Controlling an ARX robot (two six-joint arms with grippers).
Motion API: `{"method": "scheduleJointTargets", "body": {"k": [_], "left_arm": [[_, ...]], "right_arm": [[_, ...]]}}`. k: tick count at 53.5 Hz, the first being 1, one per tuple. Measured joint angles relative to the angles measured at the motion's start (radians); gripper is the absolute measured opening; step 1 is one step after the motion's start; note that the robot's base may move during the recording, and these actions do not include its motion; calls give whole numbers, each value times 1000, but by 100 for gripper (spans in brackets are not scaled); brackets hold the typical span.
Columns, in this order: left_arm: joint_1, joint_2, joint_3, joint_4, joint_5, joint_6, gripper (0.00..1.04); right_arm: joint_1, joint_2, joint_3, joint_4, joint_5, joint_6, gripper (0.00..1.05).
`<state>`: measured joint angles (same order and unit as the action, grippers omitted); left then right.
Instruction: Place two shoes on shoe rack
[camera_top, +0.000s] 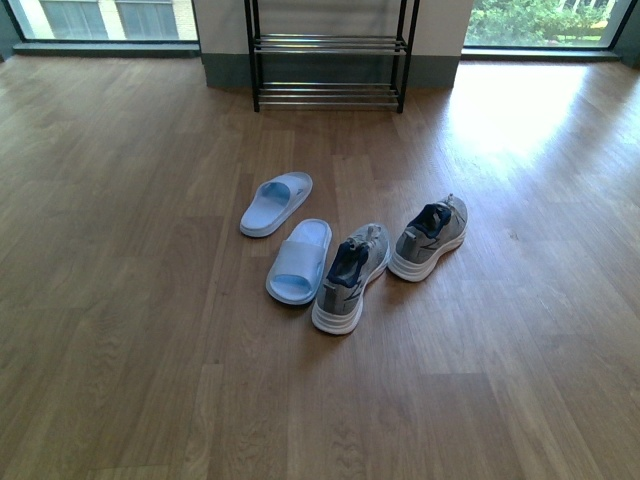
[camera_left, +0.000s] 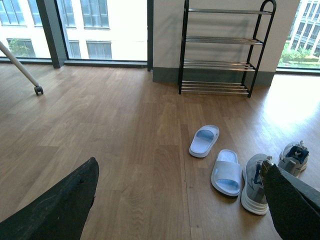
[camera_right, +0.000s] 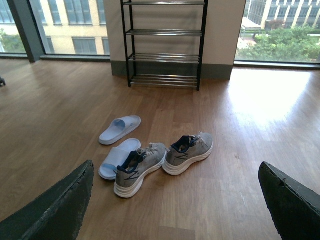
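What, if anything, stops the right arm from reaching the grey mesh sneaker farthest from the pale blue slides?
Probably nothing, so yes: the open right end effector faces that grey mesh sneaker, with only bare wooden floor between.

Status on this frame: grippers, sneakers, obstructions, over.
Left gripper and right gripper open, holding nothing. Near sneaker and far sneaker on floor, short of shoe rack. Blue slide beside near sneaker, second slide beyond; neither blocks rack.

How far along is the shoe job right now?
Done: nothing; the black metal four-tier shoe rack with silver bars carries no shoes. In hand: nothing; left gripper and right gripper are open. Left: the nearer grey mesh white-soled sneaker and the farther sneaker, both on the wooden floor beside pale blue slides.
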<state>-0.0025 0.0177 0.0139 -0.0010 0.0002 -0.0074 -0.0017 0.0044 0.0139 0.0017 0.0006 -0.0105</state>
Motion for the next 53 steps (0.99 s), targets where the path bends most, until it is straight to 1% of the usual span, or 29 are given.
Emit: {"method": "scheduleJointTargets", "body": {"k": [53], "left_arm": [[0, 0, 0, 0, 0, 0, 95]], "right_arm": [[0, 0, 0, 0, 0, 0, 95]]}}
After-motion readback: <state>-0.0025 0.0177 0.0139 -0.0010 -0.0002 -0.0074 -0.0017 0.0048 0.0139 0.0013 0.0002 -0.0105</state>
